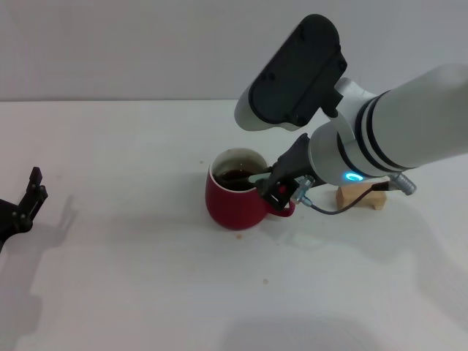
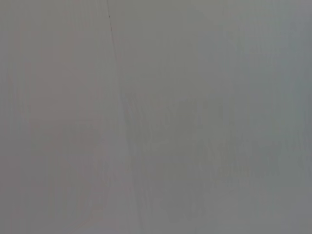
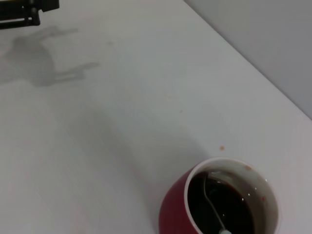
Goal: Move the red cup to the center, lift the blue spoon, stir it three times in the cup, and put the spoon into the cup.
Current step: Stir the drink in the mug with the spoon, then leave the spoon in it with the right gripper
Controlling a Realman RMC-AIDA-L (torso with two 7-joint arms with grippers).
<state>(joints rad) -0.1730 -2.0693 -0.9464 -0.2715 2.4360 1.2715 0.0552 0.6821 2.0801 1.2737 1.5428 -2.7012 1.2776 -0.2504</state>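
At the far left edge of the white counter (image 1: 110, 278) your left end effector (image 1: 29, 196) sits parked, well apart from the work — it is open. Near the middle stands the red cup (image 1: 232, 205), dark liquid inside. Just right of it, your right end effector (image 1: 274, 188) hangs over the rim, seemingly gripping the blue spoon (image 3: 214, 209) — its shaft slants from the liquid up toward that end effector. A wooden block (image 1: 360, 196) lies further right.
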